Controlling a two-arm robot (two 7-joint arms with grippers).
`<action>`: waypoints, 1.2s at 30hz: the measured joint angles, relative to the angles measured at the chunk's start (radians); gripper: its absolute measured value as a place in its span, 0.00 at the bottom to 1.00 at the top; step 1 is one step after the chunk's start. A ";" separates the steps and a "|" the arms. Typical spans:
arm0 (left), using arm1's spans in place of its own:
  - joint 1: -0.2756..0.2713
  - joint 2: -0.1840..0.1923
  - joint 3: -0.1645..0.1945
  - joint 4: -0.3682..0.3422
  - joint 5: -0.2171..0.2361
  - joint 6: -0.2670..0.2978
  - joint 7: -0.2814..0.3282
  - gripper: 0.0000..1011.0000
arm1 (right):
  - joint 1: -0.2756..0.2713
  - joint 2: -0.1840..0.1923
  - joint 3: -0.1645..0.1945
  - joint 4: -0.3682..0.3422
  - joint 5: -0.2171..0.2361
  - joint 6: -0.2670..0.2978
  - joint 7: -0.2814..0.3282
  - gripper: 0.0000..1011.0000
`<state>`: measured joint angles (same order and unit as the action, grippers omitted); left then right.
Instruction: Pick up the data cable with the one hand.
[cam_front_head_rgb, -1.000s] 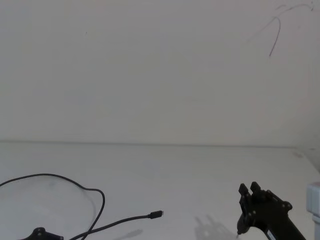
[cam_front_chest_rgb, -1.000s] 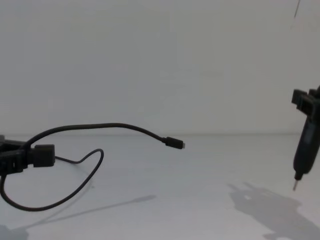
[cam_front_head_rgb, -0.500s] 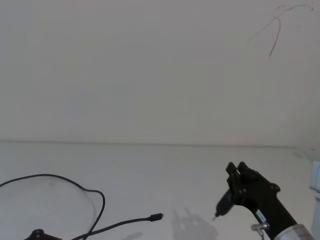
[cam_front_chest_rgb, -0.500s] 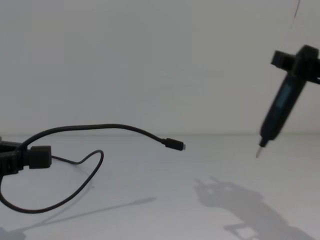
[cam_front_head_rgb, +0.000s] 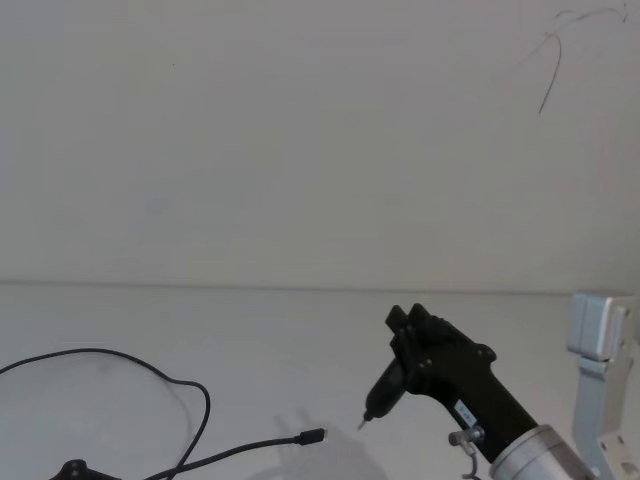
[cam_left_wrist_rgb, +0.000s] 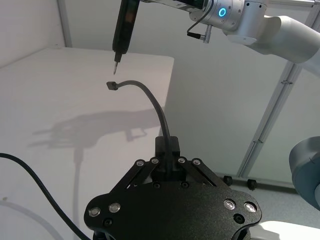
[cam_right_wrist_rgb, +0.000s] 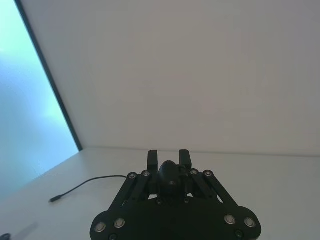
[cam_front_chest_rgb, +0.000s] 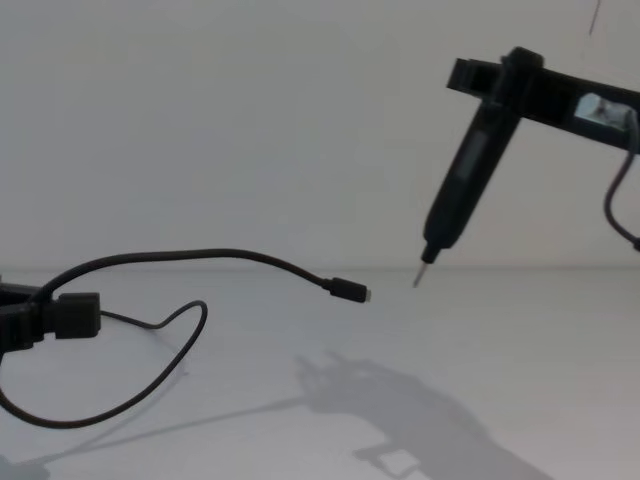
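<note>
The data cable (cam_front_chest_rgb: 200, 255) is a long thin black lead looping over the white table. My left gripper (cam_left_wrist_rgb: 167, 162) is shut on the cable itself at the table's near left. From there the cable arches through the air to the small metal-tipped plug (cam_front_chest_rgb: 348, 289), which hangs free above the table. My right gripper (cam_front_head_rgb: 420, 345) is shut on a slim black pen-like tool (cam_front_chest_rgb: 465, 170). The tool slants down, and its metal tip (cam_front_chest_rgb: 418, 277) hovers just right of the small plug without touching it.
A grey metal part of the right arm shows at the right. The white table (cam_front_chest_rgb: 500, 340) spreads out before a plain white wall. In the left wrist view the table's edge (cam_left_wrist_rgb: 170, 80) drops off beside the right arm's silver wrist (cam_left_wrist_rgb: 235, 12).
The right gripper with the pen-like tool has risen and swung left, bringing the tip close to the small plug. The left gripper and cable have barely moved.
</note>
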<state>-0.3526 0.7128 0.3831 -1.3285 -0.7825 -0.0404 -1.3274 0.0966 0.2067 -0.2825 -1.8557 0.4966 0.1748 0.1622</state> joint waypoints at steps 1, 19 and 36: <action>0.000 0.000 0.000 0.000 0.000 0.000 -0.001 0.03 | 0.002 0.000 -0.003 0.001 0.001 0.001 0.002 0.25; -0.001 0.000 0.001 0.002 -0.001 0.000 -0.003 0.03 | 0.015 0.006 -0.051 0.021 0.010 -0.011 0.025 0.25; -0.001 0.000 0.000 0.002 -0.001 0.000 -0.004 0.03 | 0.018 0.016 -0.076 0.047 0.012 -0.053 0.042 0.25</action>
<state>-0.3534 0.7128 0.3836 -1.3269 -0.7839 -0.0405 -1.3316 0.1148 0.2228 -0.3590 -1.8085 0.5088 0.1213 0.2047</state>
